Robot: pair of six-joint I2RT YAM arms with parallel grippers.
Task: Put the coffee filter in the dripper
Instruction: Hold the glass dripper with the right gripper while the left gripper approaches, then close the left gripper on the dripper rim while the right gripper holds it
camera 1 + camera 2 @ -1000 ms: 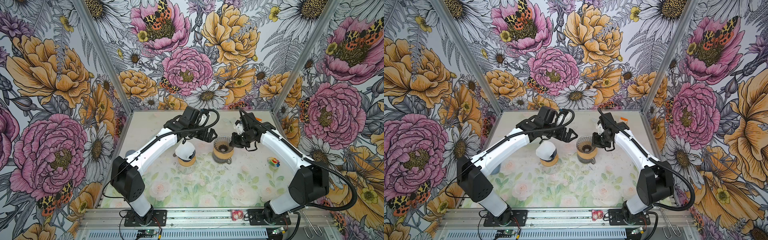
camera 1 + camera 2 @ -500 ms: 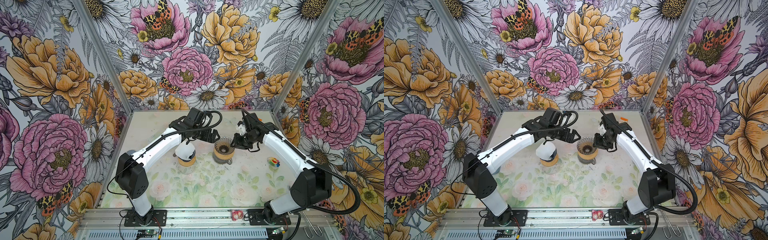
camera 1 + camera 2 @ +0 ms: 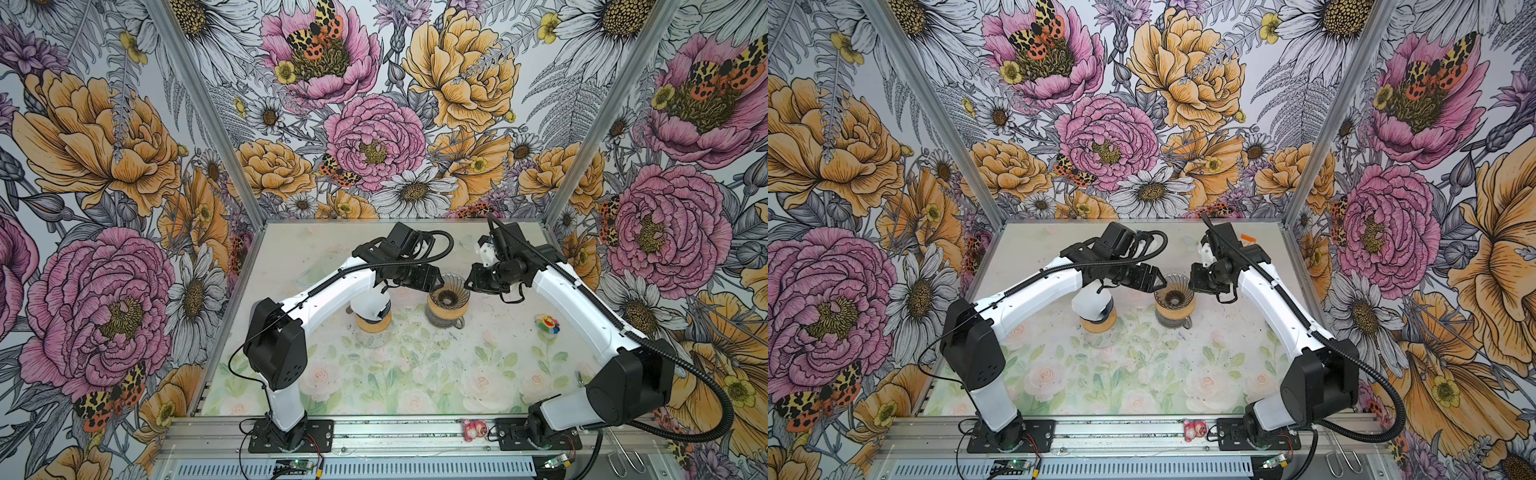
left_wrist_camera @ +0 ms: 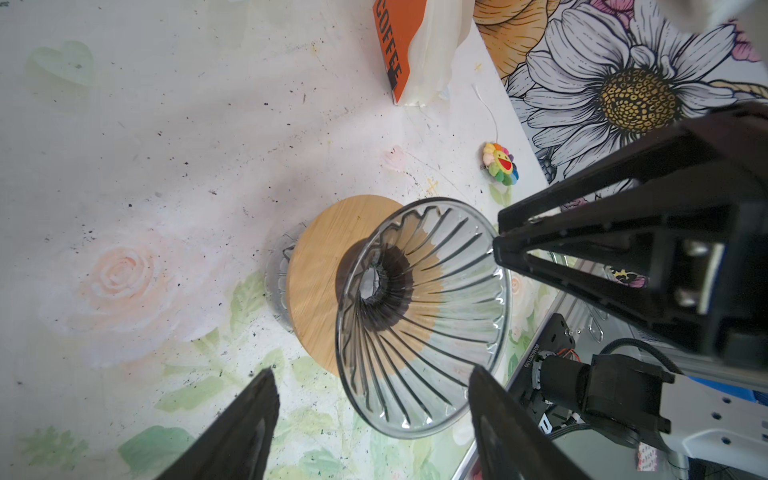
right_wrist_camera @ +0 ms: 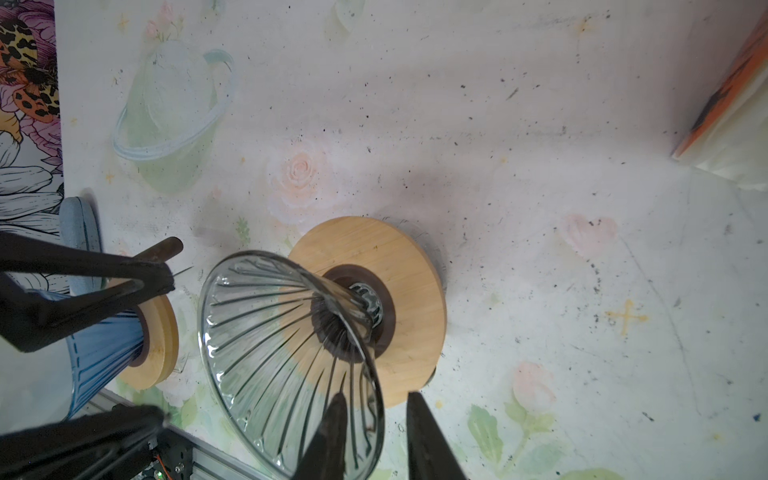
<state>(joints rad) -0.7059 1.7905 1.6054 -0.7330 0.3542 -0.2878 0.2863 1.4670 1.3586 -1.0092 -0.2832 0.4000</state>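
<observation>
The desk (image 3: 415, 374) wears a pale print of roses, green leaves and a teapot, and dark specks are scattered over it. Near its middle stands a clear vessel (image 4: 276, 286) carrying a wooden collar and the ribbed glass dripper (image 3: 448, 291). Just beside it, towards the left, stands a second dripper (image 3: 372, 309) on its own wooden collar. A rainbow flower toy (image 3: 547, 323) lies well apart on the right. An orange pack of coffee filters (image 4: 399, 45) rests at the back right, and a blue-grey disc (image 5: 81, 237) sits near the left wall.
</observation>
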